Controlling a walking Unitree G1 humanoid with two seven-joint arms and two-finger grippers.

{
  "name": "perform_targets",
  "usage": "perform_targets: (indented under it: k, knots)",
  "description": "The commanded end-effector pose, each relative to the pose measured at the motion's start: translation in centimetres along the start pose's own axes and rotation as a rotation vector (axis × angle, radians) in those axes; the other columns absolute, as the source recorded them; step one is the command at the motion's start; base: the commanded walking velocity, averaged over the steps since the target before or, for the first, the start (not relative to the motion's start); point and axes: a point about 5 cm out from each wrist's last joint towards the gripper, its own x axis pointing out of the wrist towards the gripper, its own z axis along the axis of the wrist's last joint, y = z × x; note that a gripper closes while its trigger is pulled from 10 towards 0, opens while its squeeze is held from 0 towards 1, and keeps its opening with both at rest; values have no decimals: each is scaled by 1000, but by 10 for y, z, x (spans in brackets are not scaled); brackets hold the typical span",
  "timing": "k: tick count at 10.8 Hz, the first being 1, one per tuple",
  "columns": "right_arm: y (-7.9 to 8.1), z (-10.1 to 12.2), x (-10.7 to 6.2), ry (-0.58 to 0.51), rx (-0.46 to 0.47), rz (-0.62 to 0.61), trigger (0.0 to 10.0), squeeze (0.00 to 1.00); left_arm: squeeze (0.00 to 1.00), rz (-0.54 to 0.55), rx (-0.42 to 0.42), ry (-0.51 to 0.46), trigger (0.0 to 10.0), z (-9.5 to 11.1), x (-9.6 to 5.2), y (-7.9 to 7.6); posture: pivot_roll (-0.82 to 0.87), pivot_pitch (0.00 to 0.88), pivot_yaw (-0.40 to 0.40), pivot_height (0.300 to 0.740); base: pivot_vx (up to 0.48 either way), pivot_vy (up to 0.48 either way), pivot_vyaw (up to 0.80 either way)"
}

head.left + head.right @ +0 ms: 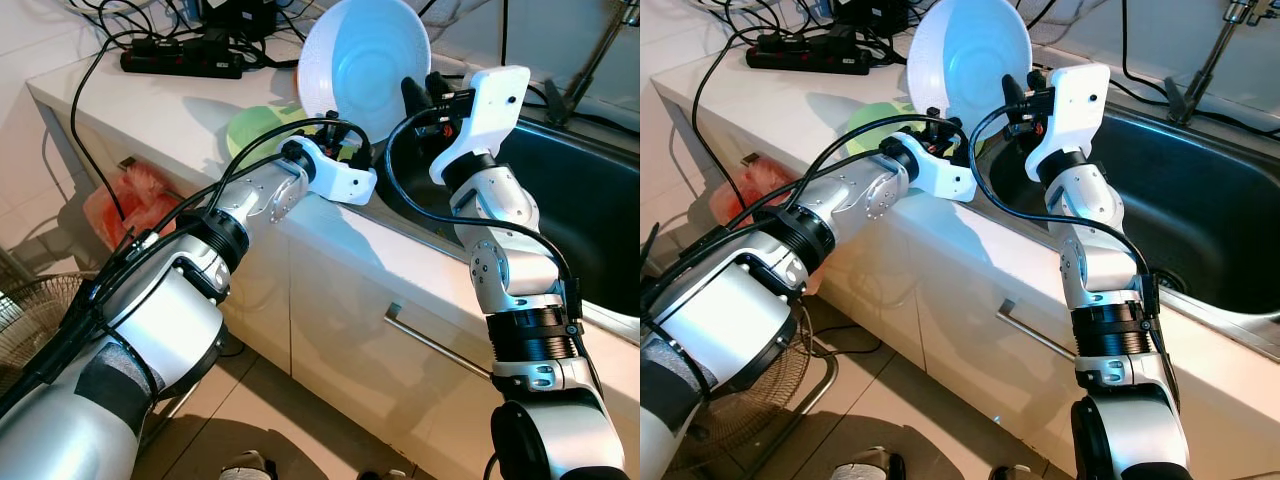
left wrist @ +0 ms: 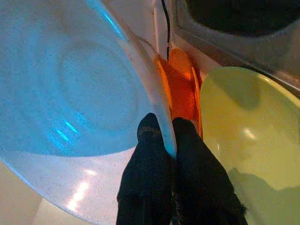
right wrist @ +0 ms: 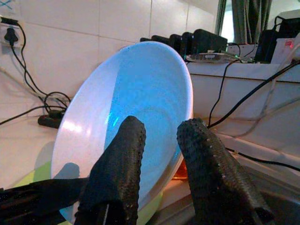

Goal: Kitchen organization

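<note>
White and faintly speckled, the bowl (image 1: pixel 364 62) stands nearly on edge above the counter (image 1: pixel 180 105), its lower rim pinched between the pressed-together fingers of the left pincer (image 2: pixel 164 140), while the right pincer (image 3: pixel 159 136) hangs just in front of the bowl's hollow face with its fingers spread and nothing between them. The step in hand looks like a handover or a transfer of the bowl toward the sink (image 1: pixel 1200 200), which lies just beside it on the robot's right. By that reading the next move calls for the right pincer to close on the free rim before the left lets go, or for the left arm to swing the bowl over the basin; a thin edge grip on a tilted bowl could slip. Under the raised bowl a lime-green bowl (image 2: pixel 248 136) rests on the counter, with an orange dish (image 2: pixel 180 89) beside it. The counter is pale stone over cream cabinet doors with a bar handle (image 1: pixel 435 343); a black power strip (image 1: pixel 182 62) with tangled cables lies near the tiled wall, and a faucet (image 1: pixel 1210 55) rises behind the dark steel sink.
</note>
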Motion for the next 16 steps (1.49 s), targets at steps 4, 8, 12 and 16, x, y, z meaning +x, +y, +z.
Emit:
perform_targets:
  k: [4, 8, 12, 16]
  knots:
    - [-6, 3, -2, -9, -7, -44, 10000, 0, 0, 85, 17, -22, 10000, 4, 3, 18, 9, 6, 14, 740, 0, 0, 0]
    - [-12, 4, -1, -15, 13, -95, 10000, 1000, 0, 80, 15, -9, 10000, 1, 2, 15, 12, 8, 9, 740, 0, 0, 0]
    - [-8, -5, -1, 31, 8, -80, 10000, 0, 0, 92, 18, -22, 10000, 4, 3, 18, 13, 8, 7, 740, 0, 0, 0]
    - [0, -8, 0, 40, 38, -59, 10000, 0, 0, 92, 22, -70, 10000, 14, 4, 14, 17, 10, 7, 740, 0, 0, 0]
